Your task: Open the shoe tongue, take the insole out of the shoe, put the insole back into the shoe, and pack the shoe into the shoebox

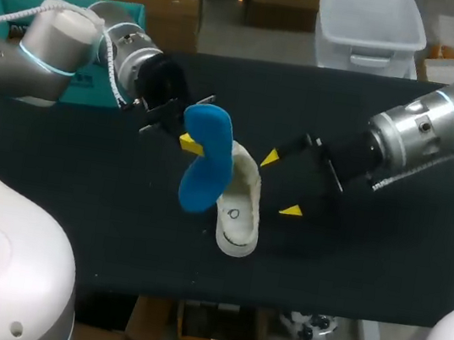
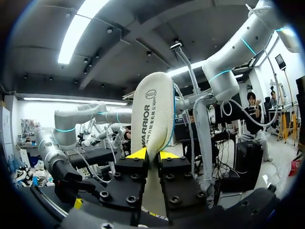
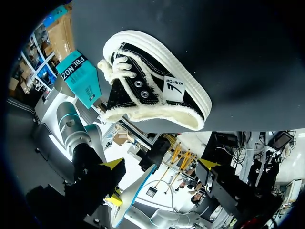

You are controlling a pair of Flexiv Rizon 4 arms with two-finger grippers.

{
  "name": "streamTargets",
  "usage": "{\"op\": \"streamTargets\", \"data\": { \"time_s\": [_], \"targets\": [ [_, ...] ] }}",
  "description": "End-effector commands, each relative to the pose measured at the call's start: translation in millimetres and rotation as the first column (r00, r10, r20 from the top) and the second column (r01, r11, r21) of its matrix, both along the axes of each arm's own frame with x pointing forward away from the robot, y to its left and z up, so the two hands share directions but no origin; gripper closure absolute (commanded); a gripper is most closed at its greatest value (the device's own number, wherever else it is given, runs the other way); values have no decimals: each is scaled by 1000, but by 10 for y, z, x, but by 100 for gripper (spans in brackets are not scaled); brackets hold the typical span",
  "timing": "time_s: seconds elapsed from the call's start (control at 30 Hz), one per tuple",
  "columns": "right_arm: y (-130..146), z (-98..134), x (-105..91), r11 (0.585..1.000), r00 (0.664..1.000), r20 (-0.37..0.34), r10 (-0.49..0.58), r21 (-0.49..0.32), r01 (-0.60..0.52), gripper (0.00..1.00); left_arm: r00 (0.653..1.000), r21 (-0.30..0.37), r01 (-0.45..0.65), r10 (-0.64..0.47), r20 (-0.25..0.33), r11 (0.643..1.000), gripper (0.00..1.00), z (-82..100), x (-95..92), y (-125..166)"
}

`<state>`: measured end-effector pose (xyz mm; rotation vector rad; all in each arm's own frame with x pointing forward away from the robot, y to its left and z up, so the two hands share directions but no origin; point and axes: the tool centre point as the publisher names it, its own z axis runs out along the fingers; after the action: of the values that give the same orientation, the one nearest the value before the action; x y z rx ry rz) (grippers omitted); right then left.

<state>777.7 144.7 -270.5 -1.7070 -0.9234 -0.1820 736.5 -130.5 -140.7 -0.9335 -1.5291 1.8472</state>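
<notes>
Two arms over the black table [image 1: 383,270]; you've got the teal shoebox [image 1: 8,5] at the far left edge, behind the left arm. Left gripper [image 1: 187,137] is pinching the insole [image 1: 207,163] between both yellow tips, clear of the table; blue face shows in the head view, cream face in the left wrist view; its lower end hangs well above the shoe. Shoe [image 1: 240,210] sits sole-down mid-table, opening up, cream lining showing; black upper and white laces show in the right wrist view. Right gripper [image 1: 280,183] is just right of the shoe, fingers spread wide, aimed at the shoe's side.
</notes>
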Motion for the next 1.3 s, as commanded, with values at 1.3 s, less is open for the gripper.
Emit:
{"op": "streamTargets", "data": {
  "time_s": [1.3],
  "targets": [
    [178, -237, -66, 981, 996, -1, -92, 173, 91, 0, 729, 64, 244, -226, 646, 968, 100, -802, -389, -856]
  ]
}}
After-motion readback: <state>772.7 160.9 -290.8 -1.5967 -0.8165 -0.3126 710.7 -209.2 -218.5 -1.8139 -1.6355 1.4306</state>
